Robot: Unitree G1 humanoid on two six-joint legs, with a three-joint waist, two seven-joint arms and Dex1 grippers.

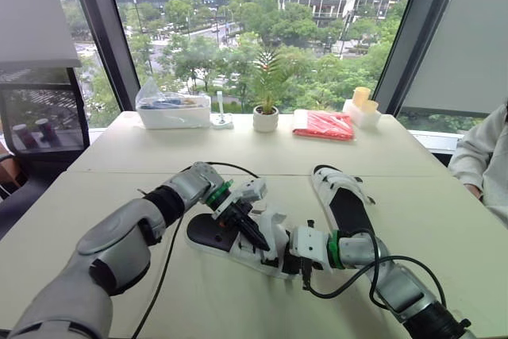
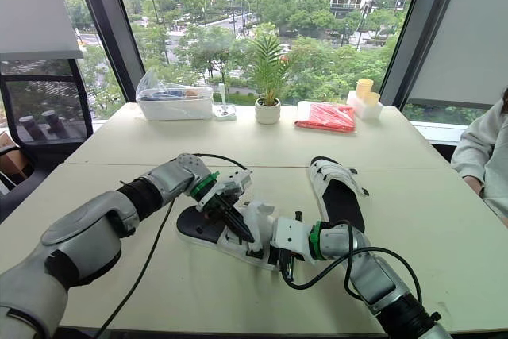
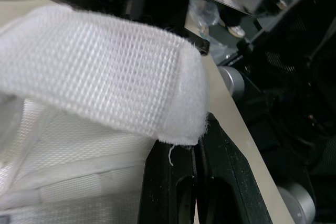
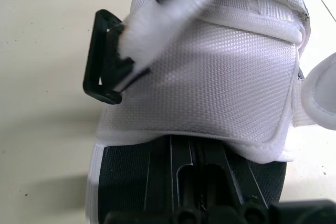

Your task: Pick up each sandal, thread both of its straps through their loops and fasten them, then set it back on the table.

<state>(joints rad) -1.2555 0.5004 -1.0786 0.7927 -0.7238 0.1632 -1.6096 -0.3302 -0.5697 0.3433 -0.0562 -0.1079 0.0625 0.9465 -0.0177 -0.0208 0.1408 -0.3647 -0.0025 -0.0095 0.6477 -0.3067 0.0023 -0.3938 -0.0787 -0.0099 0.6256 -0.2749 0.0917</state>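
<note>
Near sandal (image 1: 208, 233): black sole, white straps, lying slantwise on the table (image 1: 444, 220) at the middle, between the two grippers.
Far sandal (image 1: 343, 201): flat on the table, sole down, just beyond the right arm, apart from the near one.
Left gripper (image 1: 248, 228): over the near sandal's straps, fingers (image 3: 210, 182) pressed together at the fuzzy end of a white strap (image 3: 105, 72).
Strap: lifted off the sandal's upper, arching across the left wrist view, free end at the fingertips.
Right gripper (image 1: 282, 260): at the nearer end of the same sandal, fingers (image 4: 178, 177) close together, lying against the sole with their tips at the edge of the white mesh upper.
Loop (image 4: 102, 59): black plastic, rectangular, on the side of the upper; white strap material just beside it, whether threaded cannot be told.
Back of table: potted plant (image 1: 265, 113), clear bag of items (image 1: 171, 107), red packet (image 1: 324, 125), yellow cups (image 1: 361, 98).
Right edge: a person's pale sleeve (image 1: 484, 156).
</note>
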